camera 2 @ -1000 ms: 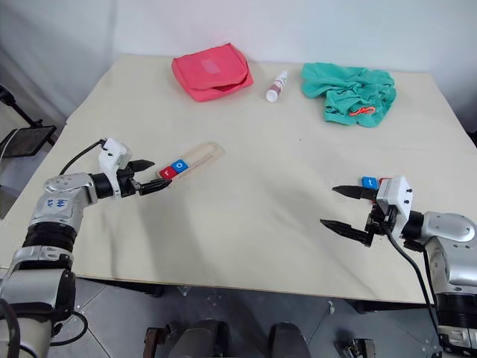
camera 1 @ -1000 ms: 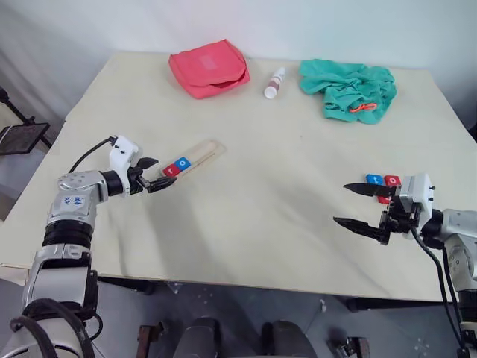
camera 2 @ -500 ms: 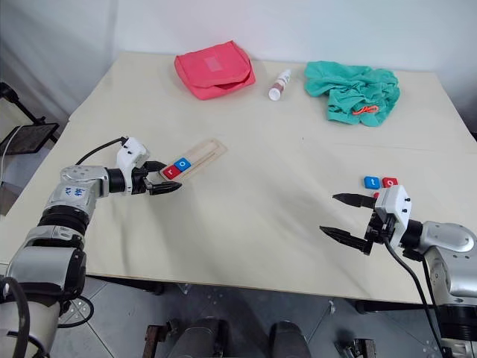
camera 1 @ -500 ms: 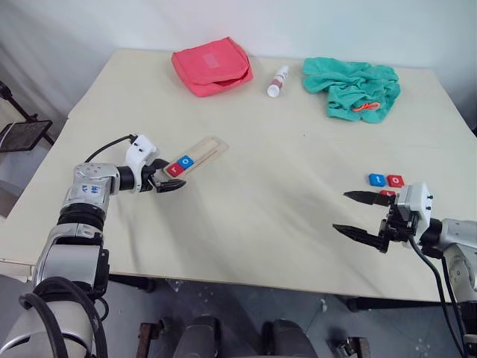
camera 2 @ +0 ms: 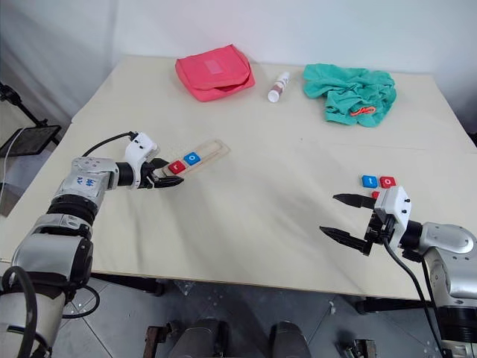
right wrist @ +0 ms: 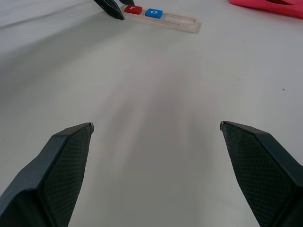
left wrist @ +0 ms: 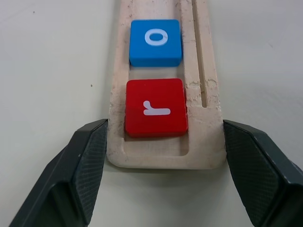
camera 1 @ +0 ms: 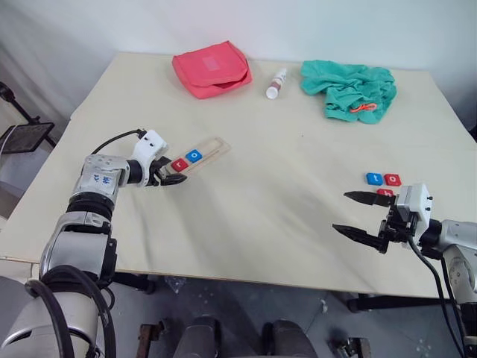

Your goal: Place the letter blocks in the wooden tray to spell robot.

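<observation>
On the left of the worktop (camera 1: 246,216), the wooden tray (camera 1: 212,148) holds r (left wrist: 155,107) and o (left wrist: 155,41), its near end between the open left pincer (left wrist: 161,179). Three blocks (camera 1: 382,181) wait far right beside the open, empty right pincer (camera 1: 358,214).

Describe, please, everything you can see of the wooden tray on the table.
The wooden tray is a long, narrow strip of pale wood with rounded corners, a shallow recess and a thin slot beside it. It lies flat on the table, holding a red r tile at its near end and a blue o tile next. The left gripper straddles that end.
</observation>
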You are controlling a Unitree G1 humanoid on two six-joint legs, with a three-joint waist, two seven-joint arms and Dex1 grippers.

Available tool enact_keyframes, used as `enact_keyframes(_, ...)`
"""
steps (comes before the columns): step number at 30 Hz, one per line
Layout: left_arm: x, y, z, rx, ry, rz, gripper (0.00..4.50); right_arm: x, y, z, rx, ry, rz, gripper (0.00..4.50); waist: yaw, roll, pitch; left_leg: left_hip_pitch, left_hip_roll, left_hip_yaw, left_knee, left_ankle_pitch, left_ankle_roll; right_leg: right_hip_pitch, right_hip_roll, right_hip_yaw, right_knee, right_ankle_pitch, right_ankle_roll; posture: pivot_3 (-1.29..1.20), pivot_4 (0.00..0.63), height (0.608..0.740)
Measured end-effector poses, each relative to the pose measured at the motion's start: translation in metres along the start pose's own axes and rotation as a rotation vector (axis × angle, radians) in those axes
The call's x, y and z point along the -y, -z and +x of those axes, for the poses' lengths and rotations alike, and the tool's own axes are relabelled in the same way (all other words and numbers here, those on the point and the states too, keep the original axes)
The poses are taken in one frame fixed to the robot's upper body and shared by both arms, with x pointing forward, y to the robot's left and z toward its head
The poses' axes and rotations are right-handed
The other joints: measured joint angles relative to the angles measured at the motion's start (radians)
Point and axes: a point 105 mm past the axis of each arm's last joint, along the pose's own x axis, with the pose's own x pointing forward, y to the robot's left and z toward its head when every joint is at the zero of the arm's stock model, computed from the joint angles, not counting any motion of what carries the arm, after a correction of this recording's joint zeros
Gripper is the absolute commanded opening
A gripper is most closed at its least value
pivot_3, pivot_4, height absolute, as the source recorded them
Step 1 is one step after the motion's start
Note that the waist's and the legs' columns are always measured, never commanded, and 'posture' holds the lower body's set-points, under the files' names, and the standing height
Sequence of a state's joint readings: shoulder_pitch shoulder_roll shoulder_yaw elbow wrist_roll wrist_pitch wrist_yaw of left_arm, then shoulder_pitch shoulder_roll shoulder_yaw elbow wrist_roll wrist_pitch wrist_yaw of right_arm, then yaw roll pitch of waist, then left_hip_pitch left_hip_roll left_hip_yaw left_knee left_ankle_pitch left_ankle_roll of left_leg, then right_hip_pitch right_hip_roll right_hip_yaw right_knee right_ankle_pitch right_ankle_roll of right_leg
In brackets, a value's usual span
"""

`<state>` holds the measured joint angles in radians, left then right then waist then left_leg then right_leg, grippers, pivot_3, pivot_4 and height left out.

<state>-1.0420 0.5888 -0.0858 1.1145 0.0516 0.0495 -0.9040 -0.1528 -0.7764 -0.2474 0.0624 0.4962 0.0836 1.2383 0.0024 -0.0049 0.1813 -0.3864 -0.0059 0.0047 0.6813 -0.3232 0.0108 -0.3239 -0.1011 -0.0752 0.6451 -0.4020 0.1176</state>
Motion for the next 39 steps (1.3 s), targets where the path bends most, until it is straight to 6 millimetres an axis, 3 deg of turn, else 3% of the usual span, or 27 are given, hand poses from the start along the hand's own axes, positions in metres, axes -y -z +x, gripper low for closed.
enact_keyframes(9,0.020,-0.004,0.001,0.050,0.111,0.052,3.40,0.004,-0.004,0.001,0.012,-0.011,-0.018,4.50,0.003,0.000,0.000,-0.002,0.000,-0.002,-0.001,-0.001,0.001,-0.001,0.000,0.000,0.000,0.000,0.000,0.00,0.150,0.740)
enact_keyframes(16,0.064,-0.012,-0.003,0.075,0.273,0.101,3.40,0.007,-0.003,0.000,0.010,-0.015,-0.014,4.50,-0.002,0.000,0.000,-0.003,0.000,-0.003,-0.001,-0.001,0.001,-0.001,-0.001,0.006,-0.002,0.000,0.000,0.00,0.150,0.740)
enact_keyframes(21,0.092,-0.033,-0.004,0.099,0.350,0.190,3.40,0.008,-0.005,0.000,0.011,-0.026,-0.022,4.50,0.000,0.000,0.000,-0.004,0.000,-0.003,-0.001,-0.001,0.001,-0.001,0.000,0.008,-0.003,0.000,0.000,0.00,0.150,0.740)
enact_keyframes(28,0.131,-0.053,0.017,0.112,0.400,0.288,3.40,0.006,-0.002,-0.002,-0.002,-0.036,-0.025,4.50,0.004,0.000,0.000,-0.004,0.000,-0.003,-0.001,-0.001,0.001,-0.001,0.001,0.008,-0.003,0.000,0.000,0.00,0.150,0.740)
enact_keyframes(39,0.176,-0.067,0.031,0.102,0.479,0.401,3.40,0.001,0.010,-0.016,-0.046,-0.005,0.003,4.50,0.017,0.000,0.000,-0.004,0.000,-0.001,-0.001,-0.001,0.001,-0.001,0.002,0.010,-0.006,0.000,0.000,0.00,0.150,0.740)
